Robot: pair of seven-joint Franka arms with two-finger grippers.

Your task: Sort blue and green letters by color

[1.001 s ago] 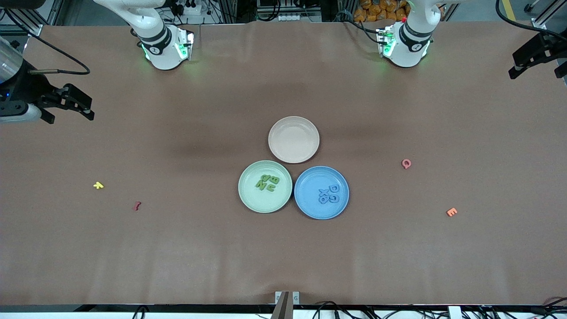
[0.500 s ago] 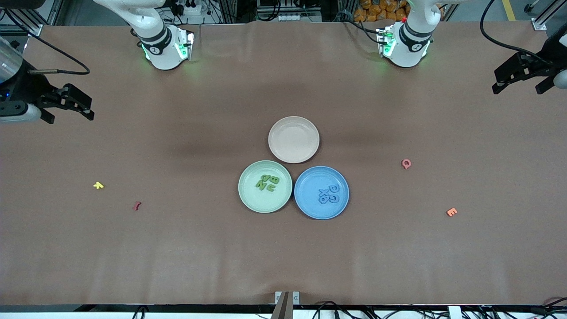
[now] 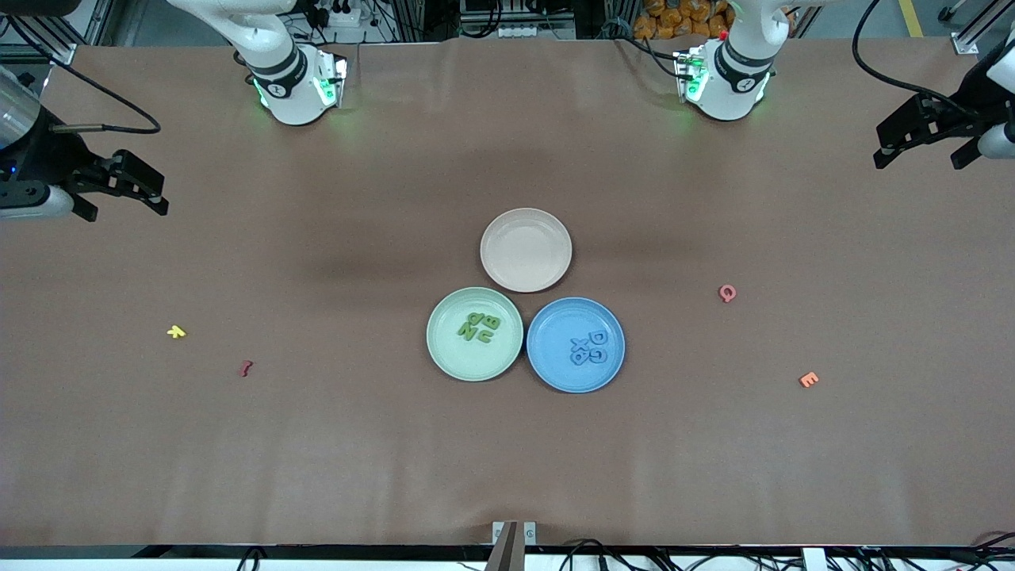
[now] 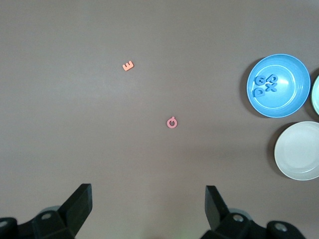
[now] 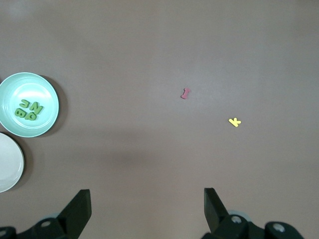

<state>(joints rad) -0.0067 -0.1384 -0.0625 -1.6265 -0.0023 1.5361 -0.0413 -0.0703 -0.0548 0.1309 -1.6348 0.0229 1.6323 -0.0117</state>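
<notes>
Several green letters (image 3: 479, 327) lie bunched in the light green plate (image 3: 444, 357), also in the right wrist view: letters (image 5: 29, 110), plate (image 5: 47, 89). Several blue letters (image 3: 588, 348) lie together in the blue plate (image 3: 555, 373), also in the left wrist view: letters (image 4: 264, 83), plate (image 4: 291, 99). My left gripper (image 3: 918, 161) (image 4: 148, 196) hangs open and empty over bare table at the left arm's end. My right gripper (image 3: 125, 211) (image 5: 147, 199) hangs open and empty over bare table at the right arm's end.
An empty beige plate (image 3: 526, 250) sits close to both coloured plates, farther from the front camera. A pink Q (image 3: 727, 293) and an orange E (image 3: 808, 379) lie toward the left arm's end. A yellow letter (image 3: 176, 331) and a dark red letter (image 3: 246, 368) lie toward the right arm's end.
The left gripper has come a little inward from the table's end and lower in the front view. The right arm, the plates and the letters have not moved.
</notes>
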